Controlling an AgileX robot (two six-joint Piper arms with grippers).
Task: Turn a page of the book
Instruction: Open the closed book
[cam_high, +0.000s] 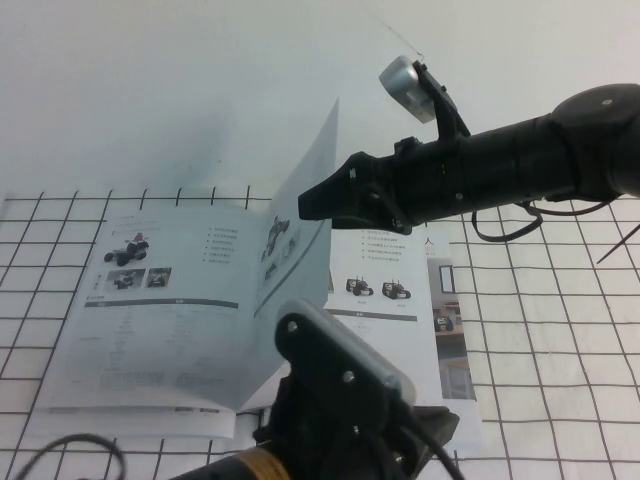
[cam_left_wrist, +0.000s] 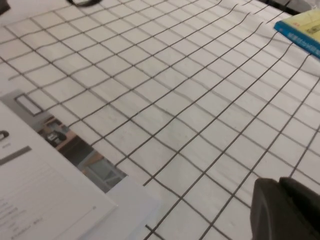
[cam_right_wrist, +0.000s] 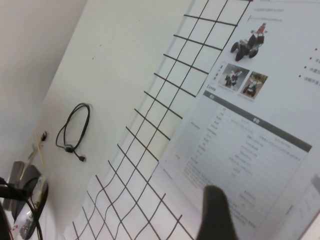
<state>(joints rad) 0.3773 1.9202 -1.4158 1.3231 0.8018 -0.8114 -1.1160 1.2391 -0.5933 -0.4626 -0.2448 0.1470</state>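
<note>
The book (cam_high: 395, 300) lies open on the black-gridded white cloth (cam_high: 560, 330). The page (cam_high: 150, 290) with the buggy robot, two photos and grey bar lies flat on the left; it also shows in the right wrist view (cam_right_wrist: 240, 115). A second leaf (cam_high: 295, 260) stands raised above the spine. My right gripper (cam_high: 305, 207) reaches in from the right and is open at that raised leaf's free edge; one finger (cam_right_wrist: 214, 215) shows. My left gripper (cam_left_wrist: 285, 210) is shut and empty, high over the cloth beside the book's near right corner (cam_left_wrist: 75, 165).
A blue and yellow box (cam_left_wrist: 302, 27) lies at the cloth's far edge in the left wrist view. A looped black cable (cam_right_wrist: 75, 130) lies on the bare white table beyond the cloth. My left arm (cam_high: 340, 400) covers the book's near edge.
</note>
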